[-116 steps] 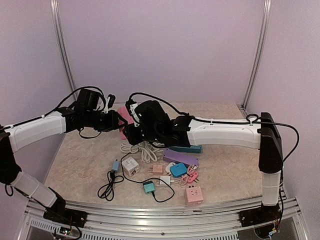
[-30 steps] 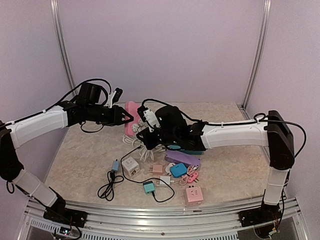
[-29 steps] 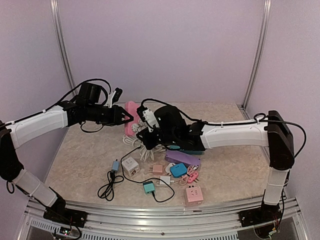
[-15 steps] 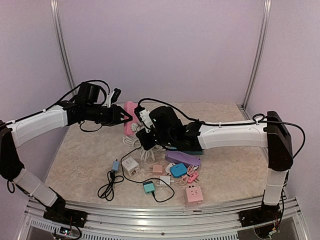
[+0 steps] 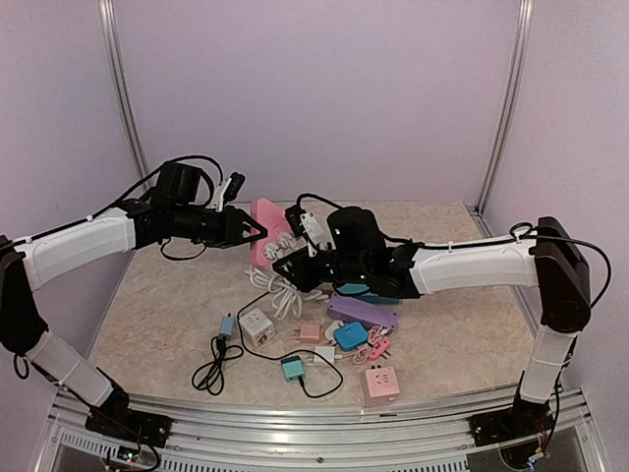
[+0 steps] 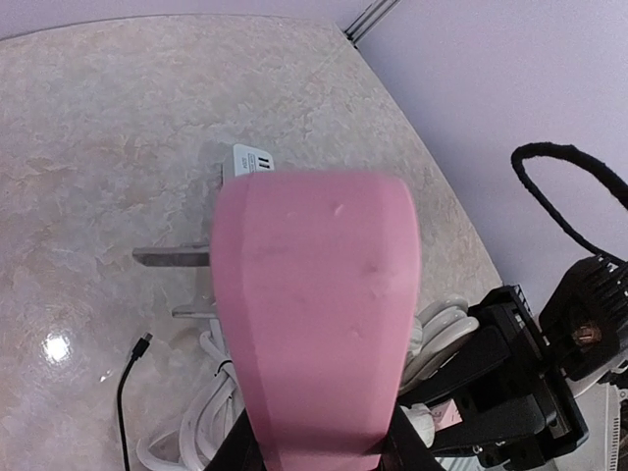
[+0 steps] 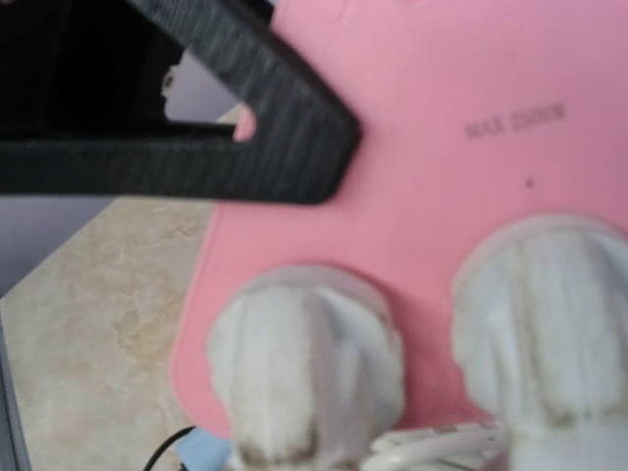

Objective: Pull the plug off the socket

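Nearest you, well in front of the pink socket strip (image 5: pixel 265 221), 1 pink cube adapter (image 5: pixel 381 383) is lying, and 1 white cube adapter (image 5: pixel 257 325) and 1 purple strip (image 5: pixel 361 313) are lying closer to it. Further back, your left gripper (image 5: pixel 254 231) is clamping 1 end of the pink socket strip, holding it lifted. 2 white plugs (image 7: pixel 304 363) are sitting pushed into its face. Your right gripper (image 5: pixel 288 267) is hovering just beside the strip, at those plugs; you cannot tell whether its fingers are apart or together.
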Robot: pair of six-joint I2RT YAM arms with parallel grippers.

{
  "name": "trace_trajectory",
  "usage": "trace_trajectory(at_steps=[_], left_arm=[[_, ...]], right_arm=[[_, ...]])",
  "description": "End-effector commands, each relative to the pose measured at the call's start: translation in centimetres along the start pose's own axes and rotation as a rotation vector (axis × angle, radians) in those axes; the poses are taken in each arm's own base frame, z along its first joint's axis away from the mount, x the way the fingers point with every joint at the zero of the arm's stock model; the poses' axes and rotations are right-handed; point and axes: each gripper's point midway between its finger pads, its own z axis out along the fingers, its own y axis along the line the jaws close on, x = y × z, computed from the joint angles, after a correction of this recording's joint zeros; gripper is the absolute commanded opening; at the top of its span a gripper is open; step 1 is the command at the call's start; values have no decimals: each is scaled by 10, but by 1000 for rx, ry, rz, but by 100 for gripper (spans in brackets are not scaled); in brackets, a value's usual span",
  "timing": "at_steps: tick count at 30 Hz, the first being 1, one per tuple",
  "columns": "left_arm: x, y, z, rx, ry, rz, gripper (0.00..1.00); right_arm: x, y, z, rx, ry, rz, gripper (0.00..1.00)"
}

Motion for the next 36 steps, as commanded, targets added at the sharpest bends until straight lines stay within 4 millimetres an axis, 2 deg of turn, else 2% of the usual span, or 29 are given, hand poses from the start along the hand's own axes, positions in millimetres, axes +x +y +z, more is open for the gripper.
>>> trace_trajectory(at_steps=[1, 6, 10, 14, 19, 23, 29, 36], left_arm=[[-48, -52, -26, 153, -141, 154, 0], [-49, -45, -25, 96, -133, 125, 0], [-53, -40, -28, 54, -140, 102, 0], [-54, -38, -30, 37, -141, 84, 0], [-54, -30, -28, 15, -126, 64, 0], [-48, -30, -29, 26, -121, 70, 0], [-42, -41, -32, 96, -134, 111, 0], [-38, -47, -32, 128, -132, 130, 0]], right_arm=[[-38, -13, -17, 18, -99, 60, 0], [-31, -21, -13, 109, -57, 27, 0], [-32, -18, -11, 224, -34, -33, 0], [-38, 1, -11, 280, -54, -69, 0], [-31, 21, -3, 313, -16, -127, 0], [-33, 29, -5, 266, -42, -108, 0], [-36, 35, -23, 139, -99, -38, 0], [-43, 26, -42, 20, -151, 48, 0]])
